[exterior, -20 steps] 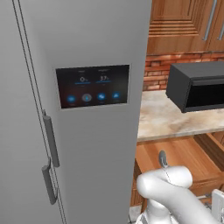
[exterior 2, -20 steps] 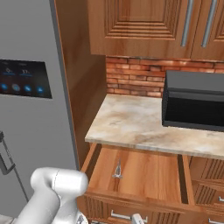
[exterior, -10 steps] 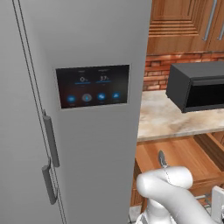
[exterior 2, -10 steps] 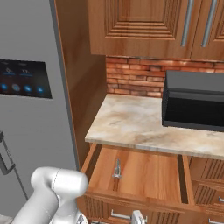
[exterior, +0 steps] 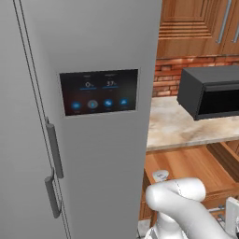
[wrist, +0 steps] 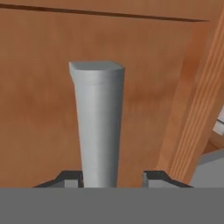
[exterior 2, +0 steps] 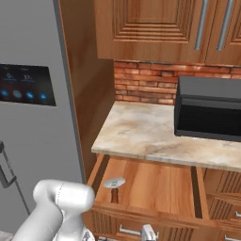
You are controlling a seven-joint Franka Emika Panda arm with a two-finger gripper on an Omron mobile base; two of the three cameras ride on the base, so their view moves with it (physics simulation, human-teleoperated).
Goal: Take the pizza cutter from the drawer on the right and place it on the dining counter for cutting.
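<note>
The drawer (exterior 2: 160, 188) stands pulled out under the stone worktop, with its orange wood floor (exterior: 191, 168) showing. The pizza cutter (exterior 2: 114, 182) is at the drawer's left end, its round grey wheel (exterior: 161, 175) facing up. In the hand view the drawer's slim grey handle (wrist: 98, 127) runs away from me over the drawer front. My gripper (wrist: 112, 177) is open around that drawer handle. The left fingertip (wrist: 70, 178) is against it and the right fingertip (wrist: 154, 177) stands apart from it. The dining counter is out of view.
A black microwave (exterior 2: 207, 110) sits on the stone worktop (exterior 2: 141, 132) above the drawer. The tall grey fridge (exterior: 93, 140) stands close on the left. The drawer's wooden front trim lies just right of the gripper. Cabinet doors (exterior 2: 155, 28) hang overhead.
The pizza cutter has shifted a little in the drawer and turned, so its round wheel now shows where a slim shape lay before. The base views have not shifted.
</note>
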